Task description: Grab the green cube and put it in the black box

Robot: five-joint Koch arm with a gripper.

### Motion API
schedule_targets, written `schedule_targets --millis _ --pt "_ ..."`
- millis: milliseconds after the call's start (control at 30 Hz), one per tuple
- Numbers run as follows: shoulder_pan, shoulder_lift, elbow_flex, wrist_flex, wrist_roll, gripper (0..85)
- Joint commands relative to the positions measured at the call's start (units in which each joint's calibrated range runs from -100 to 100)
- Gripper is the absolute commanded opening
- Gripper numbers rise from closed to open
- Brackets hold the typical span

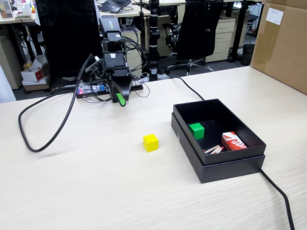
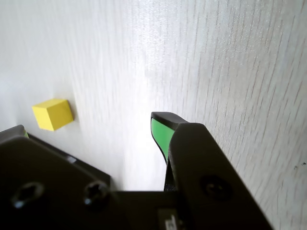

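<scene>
Cable: a thick black cable loops over the left part of the pale wooden table and runs up to the arm's base.
Arm: folded upright at the far left of the table in the fixed view, its wrist pointing down toward the tabletop.
Gripper: black with a green-faced tip, hanging just above the table near the arm's base, well apart from both cubes. In the wrist view the gripper shows one green-padded tip over bare wood; the other jaw is a dark blur at the lower left, so I cannot tell whether the jaws are spread or pressed together. Nothing is seen between them.
Yellow cube: sits alone on the table, between the arm and the box, left of the box. The wrist view shows the yellow cube at its left edge.
Black box: a shallow open box on the right part of the table, nearer than the arm.
Green cube: rests inside the black box, on its floor near the left wall.
Red packet: lies inside the box toward its near right corner, with some pale sticks just left of it.
Cardboard box: large and brown, at the far right edge.
</scene>
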Motion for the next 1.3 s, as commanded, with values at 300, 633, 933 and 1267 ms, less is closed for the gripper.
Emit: schedule_targets --millis 300,633,933,1267 --pt "0.0 -1.3 -18.6 25.3 -2.0 50.5" --pt "-0.1 -1.3 -30.4 35.8 -3.8 50.3" --pt "-0.1 -1.0 -33.2 36.7 -4.3 49.2" --pt "-0.1 -1.0 -33.2 36.7 -4.3 49.2"
